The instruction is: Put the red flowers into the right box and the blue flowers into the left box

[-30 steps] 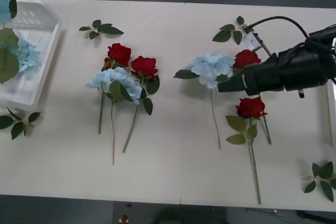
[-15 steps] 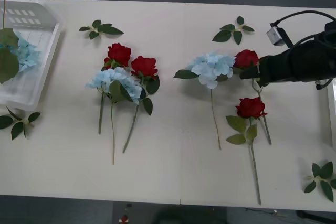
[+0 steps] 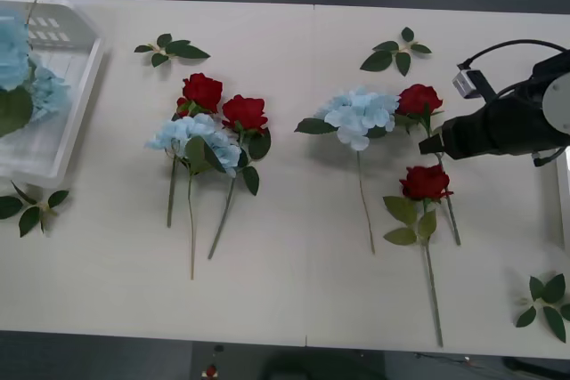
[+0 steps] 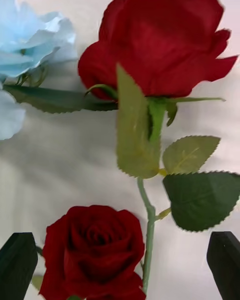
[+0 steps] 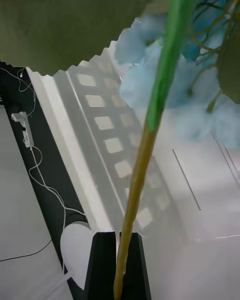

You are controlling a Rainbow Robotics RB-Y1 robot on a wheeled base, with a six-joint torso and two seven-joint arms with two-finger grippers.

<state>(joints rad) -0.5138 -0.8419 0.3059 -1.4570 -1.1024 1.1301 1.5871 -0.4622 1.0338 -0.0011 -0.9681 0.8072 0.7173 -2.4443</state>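
Your right claw [image 3: 434, 142] has pulled back from its reach over the right-hand flowers and now sits low beside the stem of the upper red rose [image 3: 419, 98]. In the right wrist view its two black fingers [image 4: 18, 265] stand wide apart at the corners, released and holding nothing. That rose's stem runs down between them, with the lower red rose [image 3: 426, 181] close against it. Nothing has been lifted there: both roses lie on the desk [image 3: 294, 264] where they lay a second ago. By my reading you are lining up a grasp, not carrying, and the near bloom could be caught along with the stem.

Your left claw [image 5: 117, 267] is clenched on the bare end of a blue flower's stem [image 5: 145, 145], above the slotted wall of the left box [image 3: 67, 131]. In the front view that blue flower [image 3: 11, 42] has come lower and further into sight at the box's far end, next to another blue flower [image 3: 46, 91] already lying inside. It looks ready to be let go.

Further out nothing has shifted. The blue flower [image 3: 359, 113] just beside the upper rose lies flat, well short of its box. Two more red roses [image 3: 203, 91] and a blue cluster [image 3: 196, 135] wait near the middle. The right box [image 3: 563, 193] shows as a pale rim at the desk's right edge, and no rose has reached it yet.
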